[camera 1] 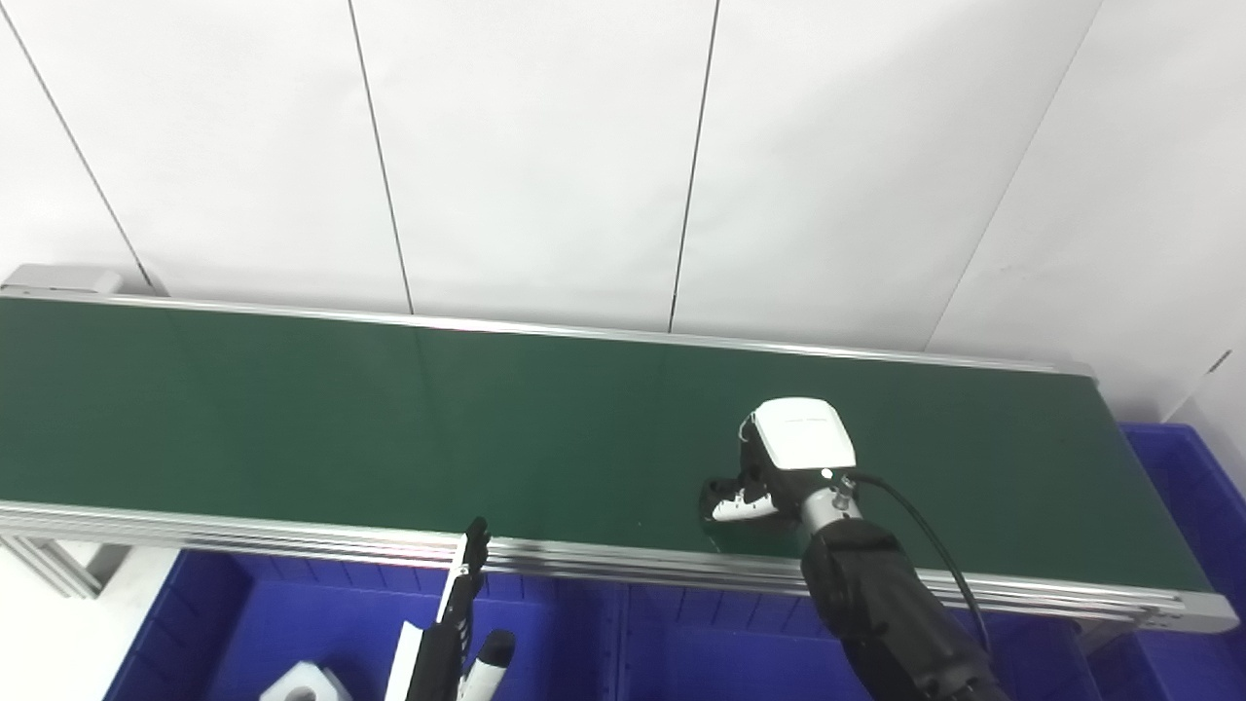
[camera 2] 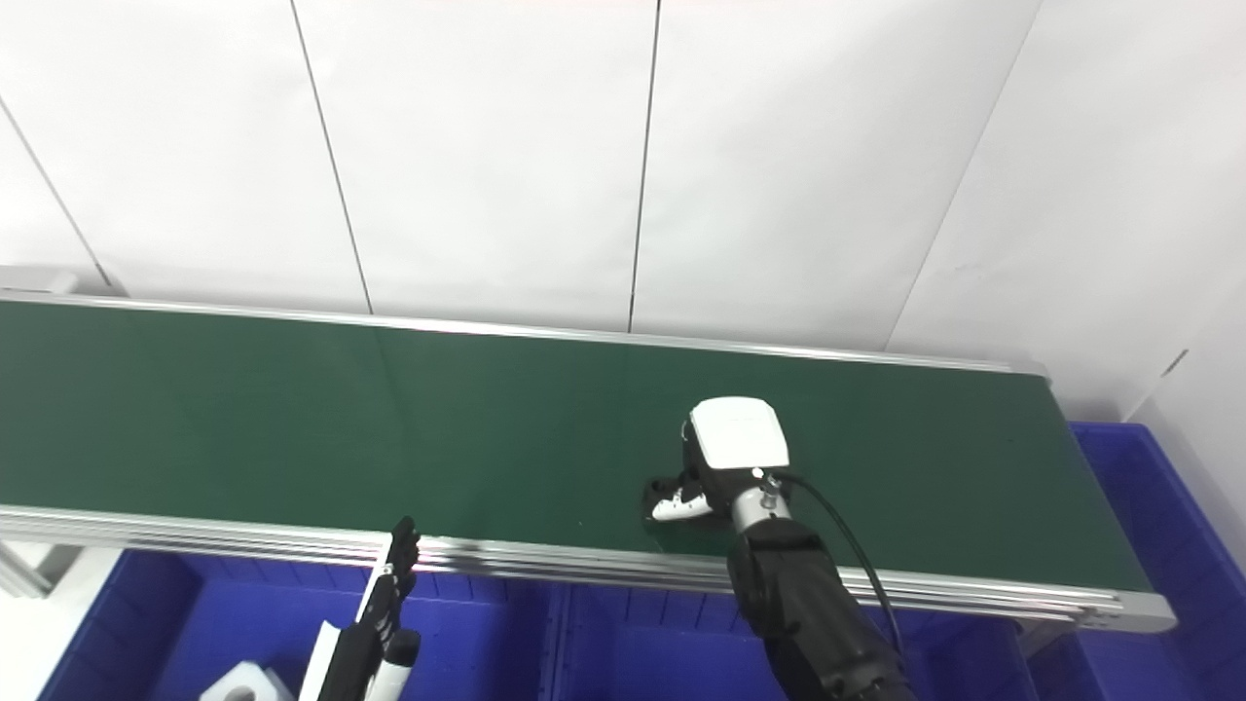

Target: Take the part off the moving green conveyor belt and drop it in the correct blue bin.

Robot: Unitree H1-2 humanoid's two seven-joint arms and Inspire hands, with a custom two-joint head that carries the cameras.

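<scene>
Right hand (camera 1: 779,467): over the green belt (camera 1: 389,419) at 4 o'clock, grip state unclear
Left hand (camera 1: 458,623): 7 o'clock above a blue bin (camera 1: 292,604), fingers extended, empty

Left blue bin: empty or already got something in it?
Not empty. A white part lies in the left blue bin, at the picture's bottom edge, beside the left robot hand. It is cut off, so its shape is unclear.
</scene>
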